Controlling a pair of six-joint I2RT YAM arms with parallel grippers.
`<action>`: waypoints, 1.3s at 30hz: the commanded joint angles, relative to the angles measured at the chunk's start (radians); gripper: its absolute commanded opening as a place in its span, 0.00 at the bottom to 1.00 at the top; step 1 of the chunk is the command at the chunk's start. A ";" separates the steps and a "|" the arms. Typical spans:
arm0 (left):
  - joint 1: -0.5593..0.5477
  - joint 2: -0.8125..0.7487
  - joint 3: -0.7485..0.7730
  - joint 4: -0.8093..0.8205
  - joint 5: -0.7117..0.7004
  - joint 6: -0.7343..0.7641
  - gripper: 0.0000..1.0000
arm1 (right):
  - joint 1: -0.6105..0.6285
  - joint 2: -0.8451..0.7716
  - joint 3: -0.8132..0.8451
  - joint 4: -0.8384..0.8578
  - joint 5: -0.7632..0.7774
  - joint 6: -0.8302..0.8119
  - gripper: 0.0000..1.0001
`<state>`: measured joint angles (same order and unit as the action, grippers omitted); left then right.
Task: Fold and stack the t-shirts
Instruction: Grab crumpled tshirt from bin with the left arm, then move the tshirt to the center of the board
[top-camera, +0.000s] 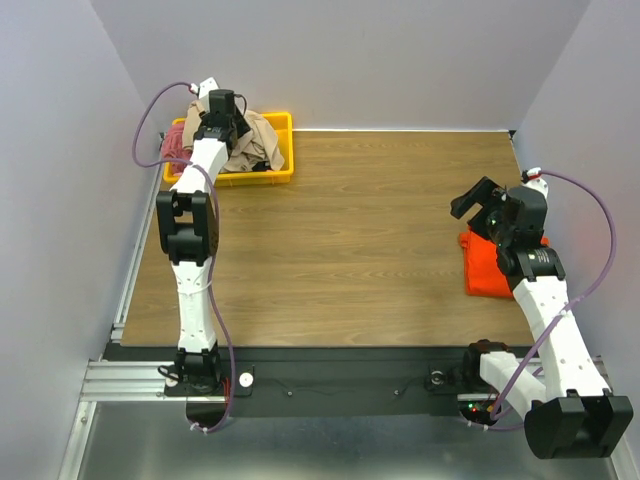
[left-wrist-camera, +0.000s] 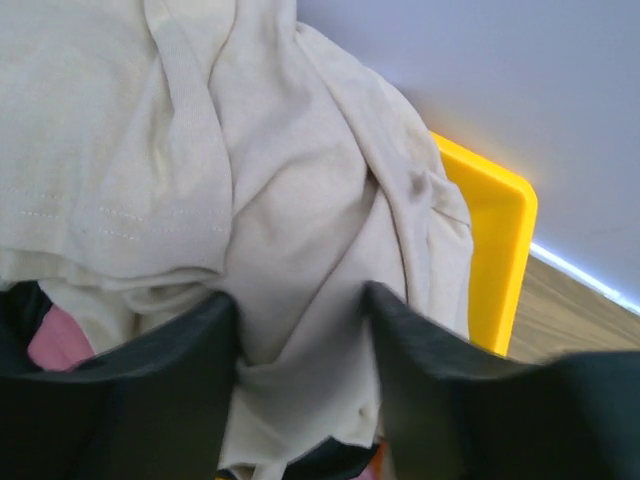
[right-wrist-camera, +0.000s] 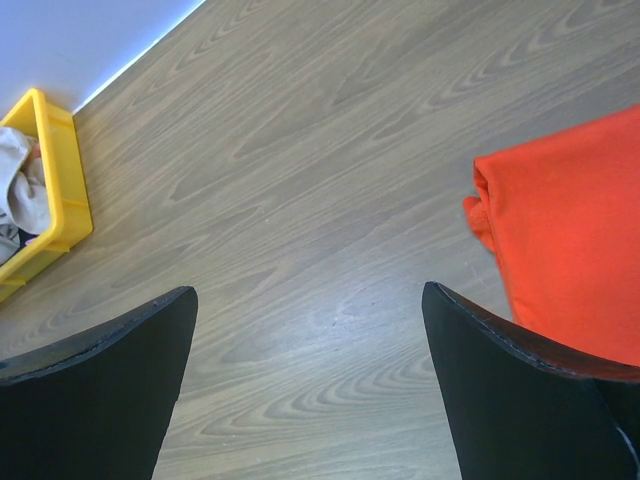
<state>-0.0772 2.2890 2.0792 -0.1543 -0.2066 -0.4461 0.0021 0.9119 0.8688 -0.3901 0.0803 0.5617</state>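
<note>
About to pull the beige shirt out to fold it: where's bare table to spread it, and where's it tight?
Free: the bare table between the yellow bin and the orange shirt, far edge to near edge. Crowded: the bin, heaped with the beige shirt and others; the right edge, under the orange shirt.

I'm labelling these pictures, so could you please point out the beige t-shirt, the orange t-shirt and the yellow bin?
beige t-shirt (left-wrist-camera: 290, 230), left wrist view, middle of the bunched cloth.
orange t-shirt (right-wrist-camera: 570, 240), right wrist view, flat top face.
yellow bin (top-camera: 250, 177), top view, near wall.
</note>
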 joint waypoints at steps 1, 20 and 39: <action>0.001 0.012 0.111 -0.039 -0.042 0.037 0.38 | 0.004 -0.019 0.003 0.034 0.022 -0.002 1.00; -0.029 -0.408 0.012 0.007 -0.034 0.104 0.00 | 0.003 -0.067 -0.040 0.034 -0.024 -0.011 1.00; -0.421 -0.877 0.012 0.029 0.116 0.167 0.00 | 0.003 -0.243 -0.094 0.027 -0.135 -0.051 1.00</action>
<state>-0.4374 1.5063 2.1265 -0.2039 -0.1684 -0.2886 0.0021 0.7166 0.7788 -0.3908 -0.0288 0.5236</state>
